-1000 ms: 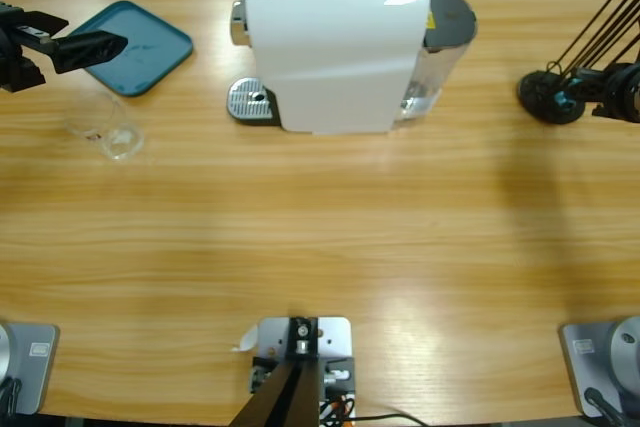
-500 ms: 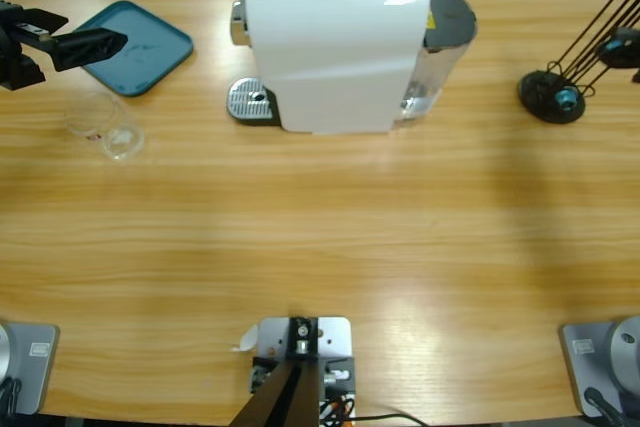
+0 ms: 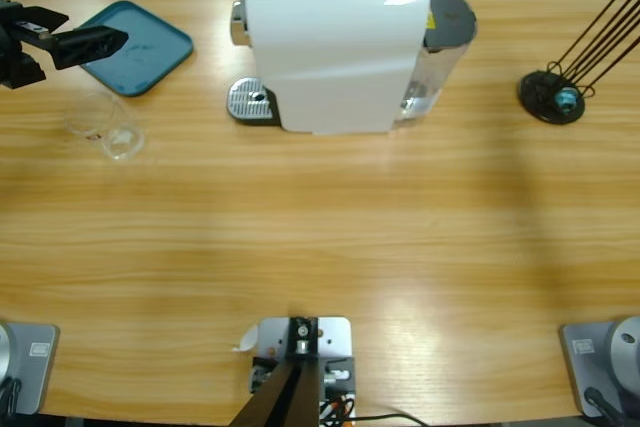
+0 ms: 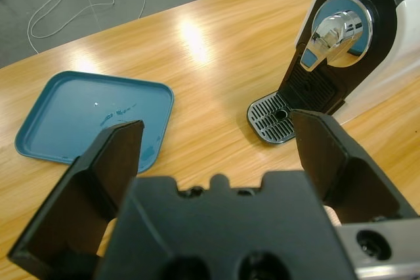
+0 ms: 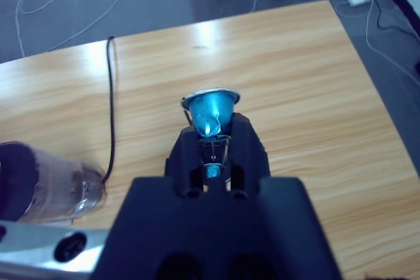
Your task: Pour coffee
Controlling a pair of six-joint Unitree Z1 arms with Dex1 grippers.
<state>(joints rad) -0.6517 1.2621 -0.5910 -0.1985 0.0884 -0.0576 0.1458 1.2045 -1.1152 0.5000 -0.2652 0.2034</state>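
Step in hand: judged from the capsule in the right jaws, loading the coffee machine comes next, before any brewing or pouring.
Right gripper: clamped together on a blue coffee capsule, foil rim up; out of the high view, so its place over the table is unclear.
Left gripper: jaws spread wide, holding nothing, hovering near the teal tray at the table's left end.
Coffee: none visible; the clear glass stands beside the tray, well apart from the drip grate, and whether it holds any liquid is too faint to tell.
Doing it well: keep the capsule level and square to the slot on the machine's top; a tilted entry would likely jam.
Left arm's part: the glass probably needs to go on the grate under the chrome spout.
Risk: thin glass may slip or tip if gripped off-centre.
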